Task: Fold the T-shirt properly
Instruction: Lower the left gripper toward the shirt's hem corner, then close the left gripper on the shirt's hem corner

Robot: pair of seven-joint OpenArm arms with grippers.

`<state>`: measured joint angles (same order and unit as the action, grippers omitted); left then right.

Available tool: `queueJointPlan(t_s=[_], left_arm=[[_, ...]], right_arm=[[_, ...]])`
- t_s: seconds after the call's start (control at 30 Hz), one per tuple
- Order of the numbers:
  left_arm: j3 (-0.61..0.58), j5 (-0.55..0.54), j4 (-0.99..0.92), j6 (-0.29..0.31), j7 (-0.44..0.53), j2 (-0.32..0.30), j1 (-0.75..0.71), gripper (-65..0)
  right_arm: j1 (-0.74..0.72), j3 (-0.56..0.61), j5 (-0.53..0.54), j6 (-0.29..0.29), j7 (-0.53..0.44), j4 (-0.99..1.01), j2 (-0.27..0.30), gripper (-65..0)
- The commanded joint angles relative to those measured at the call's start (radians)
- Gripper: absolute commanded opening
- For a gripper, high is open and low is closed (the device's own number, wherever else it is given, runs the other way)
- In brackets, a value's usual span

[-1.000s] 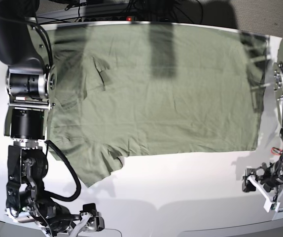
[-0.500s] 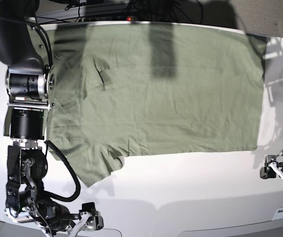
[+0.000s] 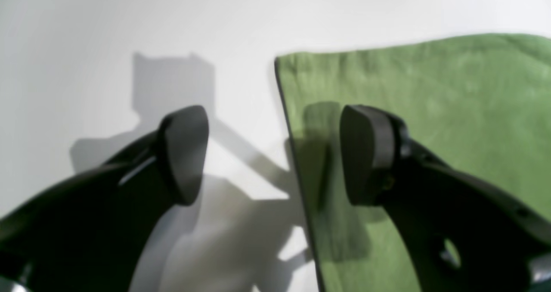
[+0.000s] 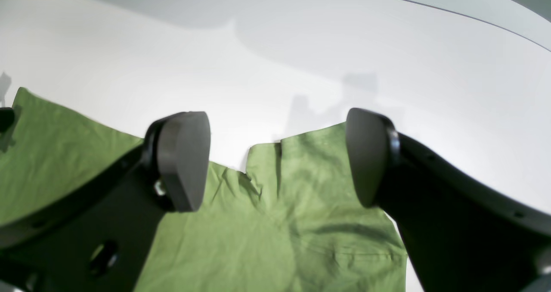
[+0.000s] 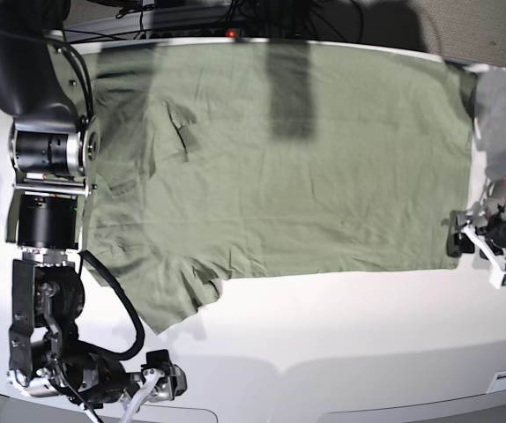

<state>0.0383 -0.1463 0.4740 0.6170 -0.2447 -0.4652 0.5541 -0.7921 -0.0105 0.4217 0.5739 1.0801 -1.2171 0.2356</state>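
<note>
T-shirt [image 5: 288, 167] far edge under dark shadow

No readable text, label, brand, number or sign shows in any view.

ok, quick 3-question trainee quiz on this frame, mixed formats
1. True or false: the left gripper is shut on the T-shirt.
2. The left gripper straddles which part of the shirt? A) neckline B) a corner edge C) the middle
3. Fill in: the right gripper, jaws open, hangs over the shirt's ____.

Key: 1 false, its jaws are open and nothing is clamped; 2 B; 3 sleeve.
</note>
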Motion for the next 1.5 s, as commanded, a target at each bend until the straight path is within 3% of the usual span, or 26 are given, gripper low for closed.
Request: queueJointPlan(t_s=[0.0,0.4,0.57,1.03,1.17,1.47], left_arm=[[0.004,-0.012,0.016,0.005,0.019,-0.009,0.031,-19.5],[0.004,-0.079,0.016,0.006,-0.069,0.072,0.031,-19.5],[0.008,-0.163,0.016,0.08,-0.134,0.071,0.031,-19.5],[0.008,-0.402,0.017,0.081,-0.348,0.063,0.07,-19.5],[0.008,-0.412,0.017,0.081,-0.401,0.063,0.092,-19.5],[0.008,-0.412,0.017,0.081,-0.328,0.063,0.097,-19.5]], right_arm=[[-0.041,-0.003,0.01,0.002,-0.013,-0.015,0.006,-17.5],[-0.041,-0.003,0.01,0.002,-0.004,-0.015,0.006,-17.5],[-0.041,-0.003,0.01,0.002,-0.002,-0.015,0.006,-17.5],[-0.041,-0.003,0.01,0.002,-0.003,-0.015,0.006,-17.5],[-0.041,-0.003,0.009,0.002,-0.002,-0.015,0.006,-17.5],[-0.041,-0.003,0.009,0.002,0.003,-0.015,0.006,-17.5]])
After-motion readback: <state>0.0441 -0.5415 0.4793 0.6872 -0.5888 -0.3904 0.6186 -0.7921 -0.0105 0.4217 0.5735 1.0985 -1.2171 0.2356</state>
